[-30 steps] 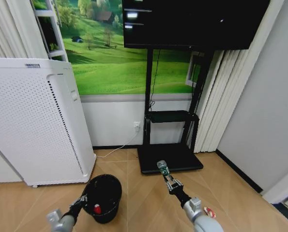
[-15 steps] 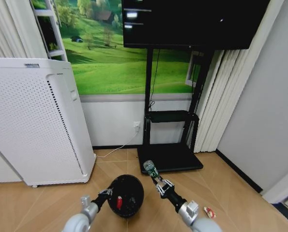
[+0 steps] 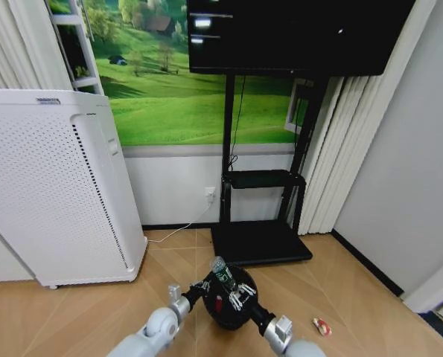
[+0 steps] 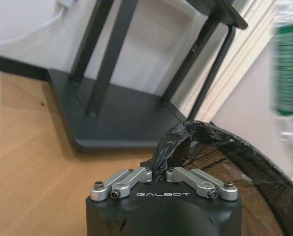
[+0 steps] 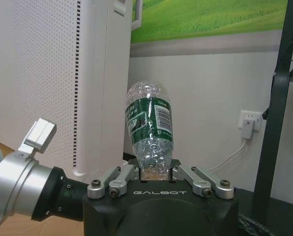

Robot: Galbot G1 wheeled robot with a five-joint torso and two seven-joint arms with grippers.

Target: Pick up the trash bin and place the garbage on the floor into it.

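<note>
Your left tool (image 4: 162,173) is clamped on the rim of the small round black plastic trash bin (image 3: 228,301), held above the wooden floor (image 3: 340,297); your right tool (image 5: 156,173) grips the clear green-labelled plastic bottle (image 5: 149,129) over its mouth, red-and-white wrapper (image 3: 322,326) lying nearby

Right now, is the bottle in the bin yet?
Not yet. The right gripper is shut on the bottle and holds it above the bin, which the left gripper grips by the rim.
</note>
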